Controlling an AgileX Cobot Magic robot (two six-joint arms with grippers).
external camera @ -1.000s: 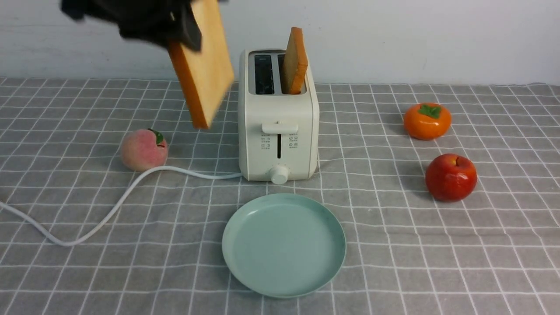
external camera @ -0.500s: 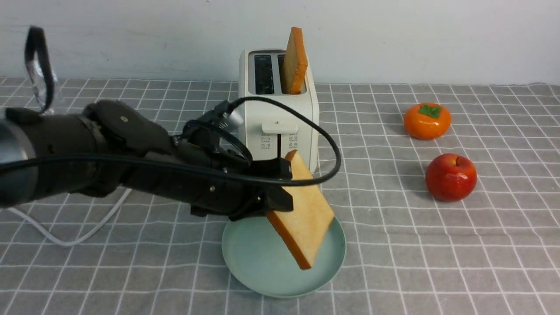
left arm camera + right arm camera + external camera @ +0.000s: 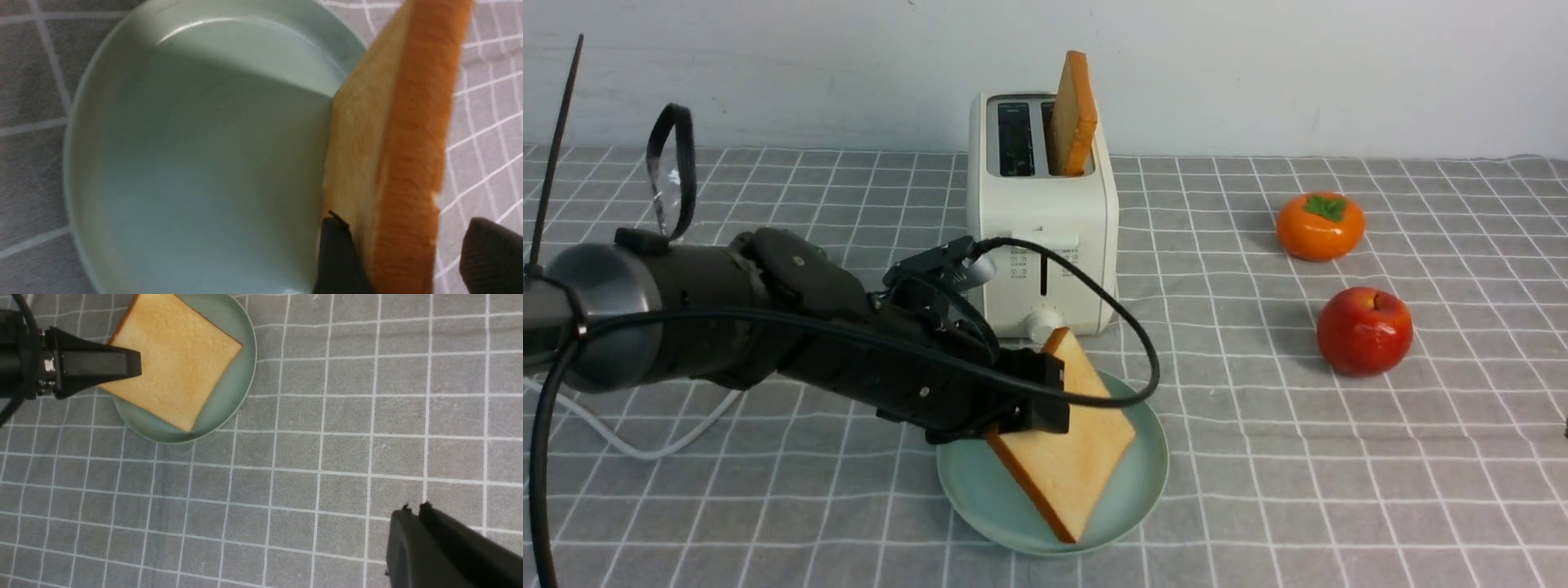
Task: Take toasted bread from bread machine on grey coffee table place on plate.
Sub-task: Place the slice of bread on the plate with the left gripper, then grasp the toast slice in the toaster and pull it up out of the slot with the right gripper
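Observation:
One slice of toasted bread (image 3: 1078, 457) lies tilted on the mint-green plate (image 3: 1147, 482), its lower corner on the plate and its upper edge still raised between my left gripper's jaws. My left gripper (image 3: 1045, 400) is open. In the left wrist view one finger (image 3: 337, 257) touches the slice's face (image 3: 355, 143), and the other stands clear of the crust. The second slice (image 3: 1072, 110) stands upright in the right slot of the cream-white bread machine (image 3: 1045, 212) on the grey coffee table (image 3: 1258, 490). My right gripper (image 3: 414, 508) is shut and empty above the cloth, right of the plate (image 3: 233, 392).
An orange persimmon (image 3: 1320, 226) and a red apple (image 3: 1365, 331) sit to the right of the bread machine. The white cord (image 3: 645, 445) trails to the left under my left arm. The bread machine's left slot is empty.
My left arm came down from the upper left with the slice and lowered it onto the plate. The slice now rests on the plate and the jaws have loosened.

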